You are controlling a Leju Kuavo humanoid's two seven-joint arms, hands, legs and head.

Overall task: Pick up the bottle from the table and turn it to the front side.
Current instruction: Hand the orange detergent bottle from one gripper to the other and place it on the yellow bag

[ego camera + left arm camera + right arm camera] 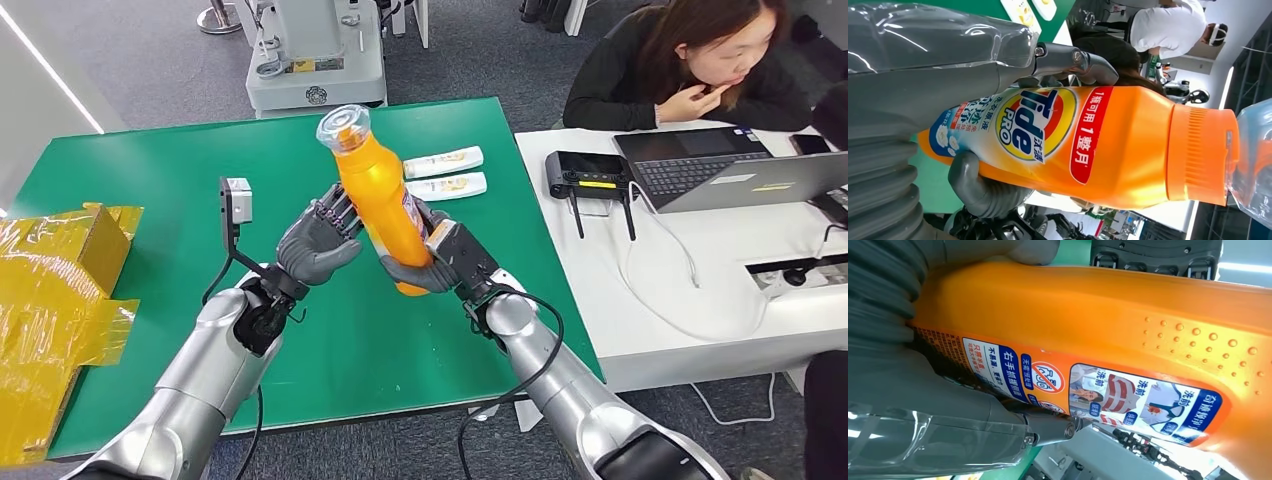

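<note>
An orange Tide detergent bottle (378, 195) with a clear cap hangs tilted above the green table (150, 170), cap toward the far side. My right hand (440, 262) grips its lower part, thumb wrapped round the base. My left hand (318, 243) is open at the bottle's middle on the other side. In the left wrist view the bottle (1128, 145) shows its front Tide logo, with my left hand (923, 90) open beside it. In the right wrist view the bottle (1098, 315) shows its back label, with my right hand (923, 405) across it.
Two white tubes (443, 162) lie on the green table beyond the bottle. A yellow wrapped box (50, 290) sits at its left edge. To the right, a white table (700, 300) carries a laptop (720, 170) and a black device (590, 175); a person (690, 60) sits behind it.
</note>
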